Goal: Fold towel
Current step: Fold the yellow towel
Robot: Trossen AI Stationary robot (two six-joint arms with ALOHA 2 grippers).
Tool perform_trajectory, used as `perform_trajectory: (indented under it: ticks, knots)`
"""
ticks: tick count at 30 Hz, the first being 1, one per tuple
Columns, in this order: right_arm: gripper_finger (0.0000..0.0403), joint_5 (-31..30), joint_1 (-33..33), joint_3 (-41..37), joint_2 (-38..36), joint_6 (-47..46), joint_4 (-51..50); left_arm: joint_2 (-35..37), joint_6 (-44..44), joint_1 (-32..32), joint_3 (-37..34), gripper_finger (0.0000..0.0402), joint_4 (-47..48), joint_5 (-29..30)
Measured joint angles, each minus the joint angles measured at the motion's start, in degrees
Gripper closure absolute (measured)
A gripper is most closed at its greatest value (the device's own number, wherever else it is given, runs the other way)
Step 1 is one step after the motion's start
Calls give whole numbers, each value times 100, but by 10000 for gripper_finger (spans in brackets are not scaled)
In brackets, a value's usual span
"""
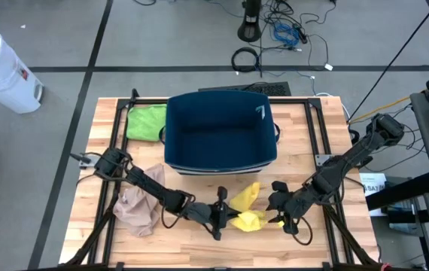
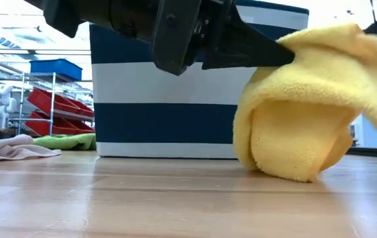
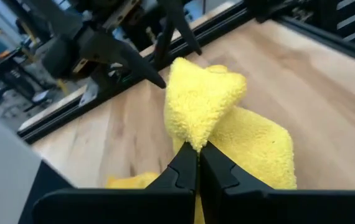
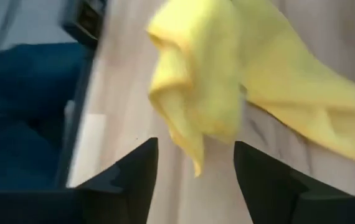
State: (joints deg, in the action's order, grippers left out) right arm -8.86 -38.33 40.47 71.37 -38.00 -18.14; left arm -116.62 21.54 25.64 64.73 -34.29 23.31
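Now the left gripper (image 3: 197, 163) is clenched on a raised corner of the yellow towel (image 1: 246, 209), which lies at six o'clock of the blue bin (image 1: 220, 132). At the towel's three o'clock the right gripper (image 4: 195, 168) stands spread and empty. Judged an early step: the left likely must carry its corner across while the right regrips an edge.

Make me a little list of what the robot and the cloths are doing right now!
yellow towel: bunched on the table in front of the bin
left gripper: shut on the yellow towel, pinching a fold
right gripper: open, beside the yellow towel, holding nothing
bin: dark blue, at the table's back
green cloth: left of the bin
beige cloth: under the left arm
table: wood
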Motion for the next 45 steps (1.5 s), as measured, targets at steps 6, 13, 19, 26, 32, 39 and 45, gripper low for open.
perform_trajectory:
  ticks: [6,13,19,26,32,39,45]
  knots:
    - [196,-156,-180,-635,0,-621,718,0,-46,37,0,400,158,373]
    - [211,-367,-230,-1455,4,-976,1965,2,-162,27,0,401,202,407]
    - [215,-495,-212,-1730,450,-902,2821,2,-199,27,0,401,194,412]
    - [215,-642,-69,-1737,1422,-787,3654,7,-215,27,0,401,167,413]
    - [221,-816,-23,-1737,1657,-719,3981,7,-314,27,0,401,255,413]
    - [268,-669,-39,-1737,1639,-651,3983,7,-457,31,0,401,361,413]
    - [370,-421,-42,-1737,1639,-481,3956,7,-473,31,0,401,376,428]
